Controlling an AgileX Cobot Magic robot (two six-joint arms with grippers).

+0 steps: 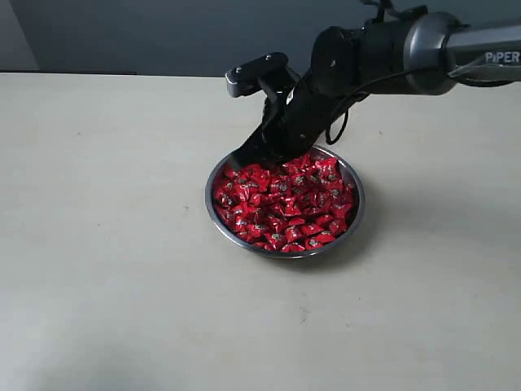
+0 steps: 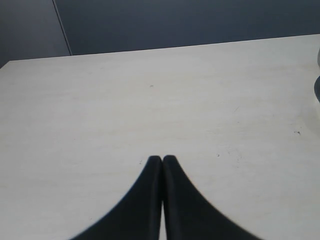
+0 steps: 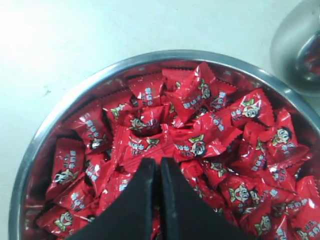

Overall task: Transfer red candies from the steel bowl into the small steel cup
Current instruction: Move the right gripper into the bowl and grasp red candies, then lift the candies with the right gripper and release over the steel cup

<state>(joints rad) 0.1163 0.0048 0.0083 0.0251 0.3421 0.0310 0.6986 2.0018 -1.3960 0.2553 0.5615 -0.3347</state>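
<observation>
right fingers (image 3: 132,205) (closed), above red candies (image 3: 197,145)

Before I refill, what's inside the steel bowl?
Red candies fill the steel bowl, hiding its floor. The right end effector has its shut tips above the pile; any candy between them is hidden.

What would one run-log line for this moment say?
right gripper: shut, tips over red candies | steel bowl: full | left gripper: shut, over table

The steel bowl (image 1: 210,204) sits mid-frame on the table (image 1: 98,269), red candies (image 1: 285,208) in it. The right gripper (image 1: 254,153) enters at its upper-left rim. The small steel cup (image 3: 300,45) stands just beside the bowl.
</observation>
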